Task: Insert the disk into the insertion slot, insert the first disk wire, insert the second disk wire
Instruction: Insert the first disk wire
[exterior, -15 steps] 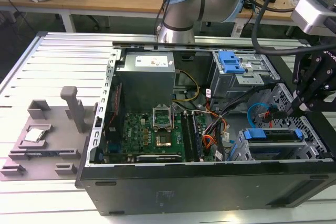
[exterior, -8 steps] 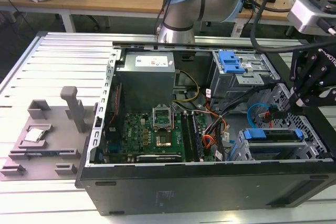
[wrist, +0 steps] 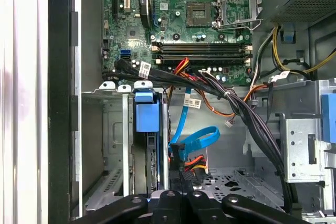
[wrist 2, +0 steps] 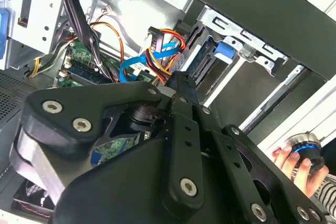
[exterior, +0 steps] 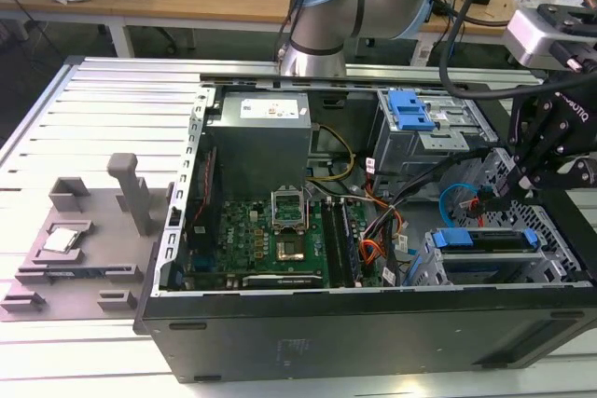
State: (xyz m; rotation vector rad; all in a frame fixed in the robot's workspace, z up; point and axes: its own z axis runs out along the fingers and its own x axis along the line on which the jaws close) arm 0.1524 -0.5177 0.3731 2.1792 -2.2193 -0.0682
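Observation:
The disk (exterior: pixel 485 239), edged by its blue carrier, sits inside the insertion slot (exterior: pixel 431 263), the perforated metal cage at the exterior view's right. Its blue handle (wrist: pixel 147 111) shows in both wrist views, end on. My gripper (exterior: pixel 500 197) hangs just behind the cage at the disk's rear end. Its fingers (wrist: pixel 182 178) are drawn together at a black connector with red, orange and yellow wires (wrist: pixel 193 164). A blue flat cable (wrist: pixel 197 139) loops right beside it. In the second wrist view the fingertip (wrist 2: pixel 178 80) reaches the same wires (wrist 2: pixel 160 45) next to the disk's handle (wrist 2: pixel 223 51).
A thick black cable bundle (wrist: pixel 247 119) crosses from the motherboard (exterior: pixel 280 230) toward the taller bay with a blue latch (exterior: pixel 410 111). A person's hand (wrist 2: pixel 302 161) holds a blue-ringed knob outside the case. A grey fixture (exterior: pixel 84 230) lies at the exterior view's left.

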